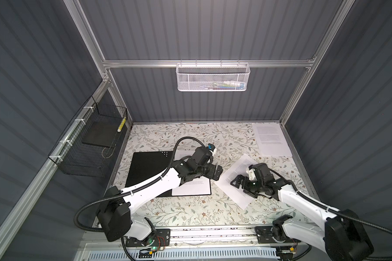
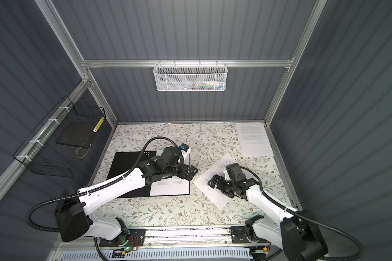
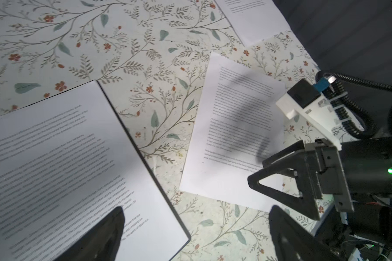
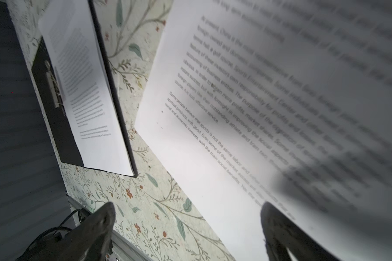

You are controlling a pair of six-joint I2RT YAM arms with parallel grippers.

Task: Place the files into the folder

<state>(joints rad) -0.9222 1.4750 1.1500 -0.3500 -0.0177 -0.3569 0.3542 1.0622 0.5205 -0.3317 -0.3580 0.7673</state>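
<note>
The folder (image 1: 149, 171) lies spread open, black inside up, toward the left edge of the bench (image 1: 190, 214), probably so pages can be laid straight in. The first sheet (image 1: 190, 188) rests on its right half. The second sheet (image 1: 237, 166) lies askew just beside it, and the third sheet (image 1: 271, 140) is in the far right corner. Both claws gape wide and empty. The left claw (image 1: 217, 173) is over the folder's right edge, the right claw (image 1: 237, 182) over the second sheet, where one paragraph starts "Some people believe that sports". No brand shows.
</note>
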